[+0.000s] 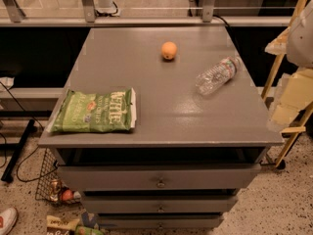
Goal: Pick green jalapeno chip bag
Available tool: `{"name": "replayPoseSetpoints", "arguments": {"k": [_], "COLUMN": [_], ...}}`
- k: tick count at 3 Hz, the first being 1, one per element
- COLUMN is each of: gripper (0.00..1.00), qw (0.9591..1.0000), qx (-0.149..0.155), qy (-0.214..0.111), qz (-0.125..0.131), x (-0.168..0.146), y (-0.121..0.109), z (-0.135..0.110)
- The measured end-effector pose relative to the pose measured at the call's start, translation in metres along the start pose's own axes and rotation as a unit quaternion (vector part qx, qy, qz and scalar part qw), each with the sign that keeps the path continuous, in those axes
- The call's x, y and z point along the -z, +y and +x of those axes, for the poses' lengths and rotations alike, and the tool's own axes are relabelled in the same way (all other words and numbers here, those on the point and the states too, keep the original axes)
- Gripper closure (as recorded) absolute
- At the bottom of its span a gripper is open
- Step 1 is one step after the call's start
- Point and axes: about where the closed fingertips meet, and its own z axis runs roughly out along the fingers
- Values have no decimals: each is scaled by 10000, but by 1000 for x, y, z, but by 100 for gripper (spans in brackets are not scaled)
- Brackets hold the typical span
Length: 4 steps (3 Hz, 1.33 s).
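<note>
The green jalapeno chip bag lies flat at the front left corner of the grey cabinet top. It is glossy green with white lettering and a white strip on its right end. My gripper hangs at the right edge of the view, beside and off the cabinet's right side, below the white arm. It is far to the right of the bag and touches nothing on the top.
A small orange fruit sits at the back middle. A clear water bottle lies on its side at the right. Drawers are below the top. A wire basket and cables are on the floor at left.
</note>
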Motion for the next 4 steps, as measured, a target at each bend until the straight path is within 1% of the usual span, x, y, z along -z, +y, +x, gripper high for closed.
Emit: {"name": "replayPoseSetpoints", "arguments": {"k": [1,2,3,4], "gripper": [0,0,0,0], "qw": [10000,9999,9982,9897], "qx": [1,123,587,1321], "qy": [0,-33,-76,-160], "qz": [0,21,-116,-531], "x": [0,1,-8,-59], "y": [0,-4,-15,-30], "z": [0,-11,-55,-147]}}
